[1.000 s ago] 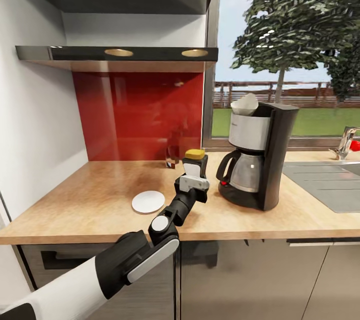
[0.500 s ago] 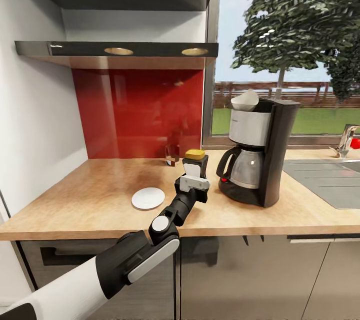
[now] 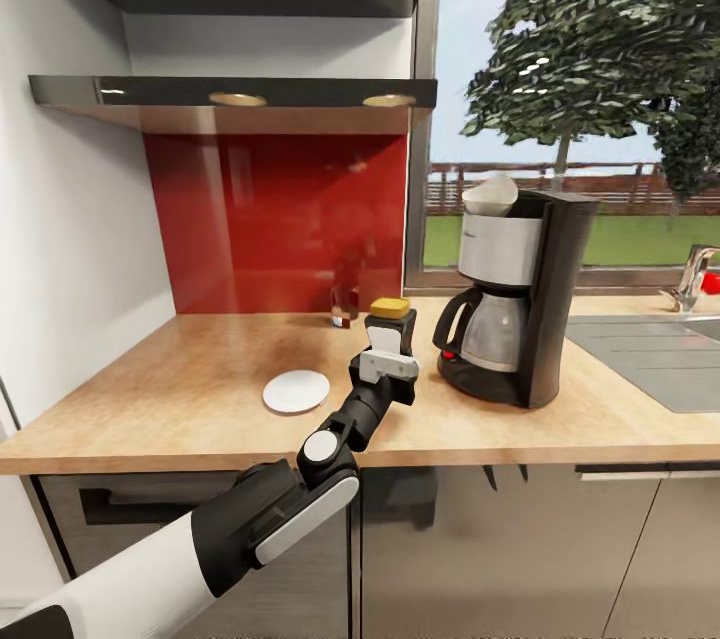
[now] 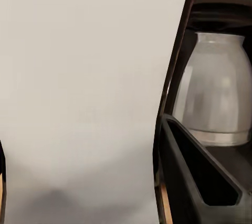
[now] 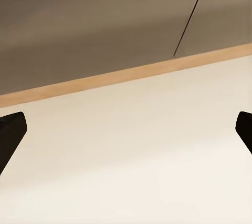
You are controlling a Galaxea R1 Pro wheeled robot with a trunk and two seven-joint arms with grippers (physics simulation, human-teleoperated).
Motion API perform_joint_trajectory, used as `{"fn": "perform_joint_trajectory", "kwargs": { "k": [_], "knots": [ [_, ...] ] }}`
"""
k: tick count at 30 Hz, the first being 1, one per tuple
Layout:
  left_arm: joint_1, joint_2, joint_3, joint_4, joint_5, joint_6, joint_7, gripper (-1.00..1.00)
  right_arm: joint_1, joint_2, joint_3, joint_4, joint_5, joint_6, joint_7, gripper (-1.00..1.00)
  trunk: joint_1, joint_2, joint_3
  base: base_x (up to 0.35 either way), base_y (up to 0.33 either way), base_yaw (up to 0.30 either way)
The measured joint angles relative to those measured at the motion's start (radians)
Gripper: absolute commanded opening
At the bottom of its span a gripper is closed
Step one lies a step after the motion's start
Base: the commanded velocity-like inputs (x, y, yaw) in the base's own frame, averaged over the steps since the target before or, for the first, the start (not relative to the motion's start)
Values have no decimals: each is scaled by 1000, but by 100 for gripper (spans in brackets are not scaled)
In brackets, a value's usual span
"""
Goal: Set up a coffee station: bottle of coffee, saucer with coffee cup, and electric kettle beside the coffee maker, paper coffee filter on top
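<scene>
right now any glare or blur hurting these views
Head view: sharp; ceiling lights mirror off the glossy red backsplash. Left wrist view: the bottle of coffee is a close, featureless pale blur. Right wrist view: evenly lit, no glare.

No readable text

The small dark bottle with the yellow-amber cap [image 3: 390,329] carries a white label [image 4: 84,92] that shows blank; a faint mark on the tall black coffee maker's silver-grey filter basket [image 3: 497,249] is too small to read.
</scene>
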Motion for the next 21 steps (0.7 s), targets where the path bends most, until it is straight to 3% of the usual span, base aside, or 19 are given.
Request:
{"fn": "perform_joint_trajectory", "kwargs": {
  "k": [16, 21],
  "knots": [
    [0, 0, 0, 0, 0, 0, 0, -100, 0, 0, 0, 0, 1, 0, 0, 100, 38, -70, -31, 0, 0, 0],
    [0, 0, 0, -1, -1, 0, 0, -100, 0, 0, 0, 0, 1, 0, 0, 100, 38, -70, -31, 0, 0, 0]
  ]
}}
